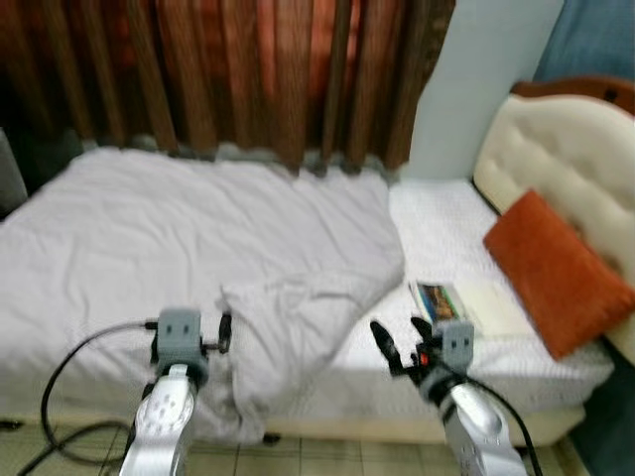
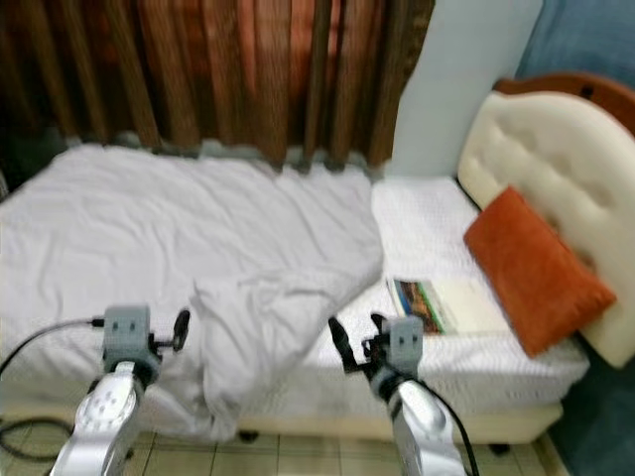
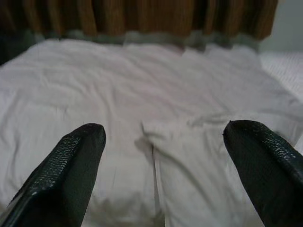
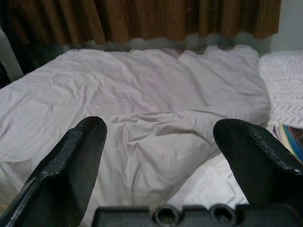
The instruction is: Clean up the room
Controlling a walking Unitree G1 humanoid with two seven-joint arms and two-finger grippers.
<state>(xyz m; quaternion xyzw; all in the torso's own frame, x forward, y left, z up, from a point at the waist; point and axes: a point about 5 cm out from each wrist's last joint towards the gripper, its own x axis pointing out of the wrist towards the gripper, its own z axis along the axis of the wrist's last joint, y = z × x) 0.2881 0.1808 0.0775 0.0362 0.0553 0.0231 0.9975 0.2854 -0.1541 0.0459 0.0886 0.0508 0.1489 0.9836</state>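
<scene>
Duvet [image 1: 189, 233] lay spread over most of the bed [image 1: 451, 233], pale grey and creased, with one corner folded back on itself near the front edge and hanging toward the tiled floor [image 1: 327, 458]. White patterned sheet showed bare at the head end, beside a cream padded headboard [image 1: 556, 149]. Orange cushion [image 1: 556, 273] leaned tilted against that headboard. Book [image 1: 466, 305] lay flat on the bare sheet, just beside the cushion and near the front edge of the bed. Brown curtains [image 1: 248, 74] hung behind the bed.

Left gripper [image 3: 163, 151] was held over the front edge of the bed, above the folded corner of the duvet; its fingers stood wide apart and held nothing. Right gripper [image 4: 158, 142] hovered at the front edge where duvet met bare sheet, near the book but apart from it; its fingers were likewise spread wide and held nothing. Black cable [image 1: 74, 362] looped from the left arm down toward the floor.
</scene>
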